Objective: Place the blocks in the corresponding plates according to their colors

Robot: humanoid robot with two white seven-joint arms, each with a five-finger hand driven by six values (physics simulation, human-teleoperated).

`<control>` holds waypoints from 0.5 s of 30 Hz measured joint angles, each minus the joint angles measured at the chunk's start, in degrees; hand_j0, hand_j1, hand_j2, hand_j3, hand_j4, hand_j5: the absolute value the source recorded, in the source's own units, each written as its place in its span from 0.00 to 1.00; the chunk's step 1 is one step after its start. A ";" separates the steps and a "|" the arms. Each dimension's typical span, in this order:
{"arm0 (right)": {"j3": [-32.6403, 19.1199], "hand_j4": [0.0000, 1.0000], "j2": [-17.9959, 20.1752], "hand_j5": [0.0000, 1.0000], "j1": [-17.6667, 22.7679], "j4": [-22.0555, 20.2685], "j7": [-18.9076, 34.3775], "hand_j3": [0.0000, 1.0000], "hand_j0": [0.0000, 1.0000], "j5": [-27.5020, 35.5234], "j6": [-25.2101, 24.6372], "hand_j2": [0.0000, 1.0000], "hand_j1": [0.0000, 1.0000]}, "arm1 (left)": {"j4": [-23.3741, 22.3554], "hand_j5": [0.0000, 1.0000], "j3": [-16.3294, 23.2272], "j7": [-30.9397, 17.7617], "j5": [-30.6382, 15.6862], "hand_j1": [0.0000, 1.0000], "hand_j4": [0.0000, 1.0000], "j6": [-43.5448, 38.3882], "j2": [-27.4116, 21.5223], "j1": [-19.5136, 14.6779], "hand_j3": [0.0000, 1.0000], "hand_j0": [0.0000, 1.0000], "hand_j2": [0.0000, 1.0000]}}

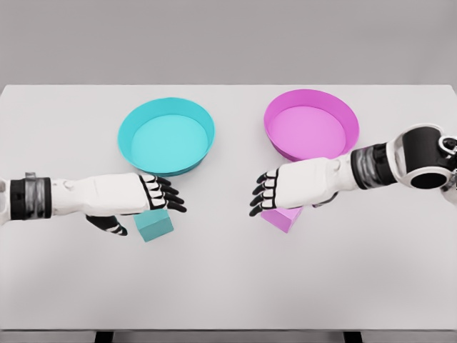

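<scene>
The cyan block [154,224] lies on the white table [228,286] at about 6 o'clock from the cyan plate [166,136], near its front rim but apart from it, and is partly covered from above by the left hand [146,196]. The pink block [280,217] lies likewise at about 6 o'clock from the pink plate [311,125], a little toward 7, with the right hand [282,191] over its upper part. Both plates are empty of blocks; the cyan plate sits at 9 o'clock from the pink one, well apart. The left hand is flat, fingers extended and loosely spread toward 3 o'clock, thumb hanging down at the block's left side; it holds nothing. The right hand mirrors it, fingers extended toward 9 o'clock and slightly drooped, with no closure on the pink block visible. Whether either palm touches its block cannot be told from this view. The left forearm enters from 9 o'clock, the right from 3 o'clock. Judgement: the step in hand is the approach to grasp, both arms at once, each on the block matching the plate directly beyond it; no block is yet secured and none placed, so the task stands at its beginning. The next move calls for each hand to settle so thumb and fingers bracket opposite faces of its block, close firmly, lift clear of the table, then carry toward 12 o'clock over the plate's rim before release.
</scene>
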State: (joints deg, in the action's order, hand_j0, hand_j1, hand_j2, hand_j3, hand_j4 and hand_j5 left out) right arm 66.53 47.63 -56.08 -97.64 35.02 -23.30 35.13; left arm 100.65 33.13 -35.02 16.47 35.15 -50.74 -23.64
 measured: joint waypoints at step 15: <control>2.39 1.00 -2.75 1.00 -0.09 3.04 0.00 1.00 1.00 -2.37 -0.01 1.00 1.00 | -1.87 1.00 1.33 0.00 2.26 1.00 1.00 0.00 1.62 -0.18 1.00 1.00 1.00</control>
State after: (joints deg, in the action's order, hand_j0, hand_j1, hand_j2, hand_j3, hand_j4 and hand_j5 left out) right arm 68.92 44.87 -56.16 -94.60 35.02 -25.67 35.13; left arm 98.77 34.46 -35.02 18.73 35.15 -49.12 -23.82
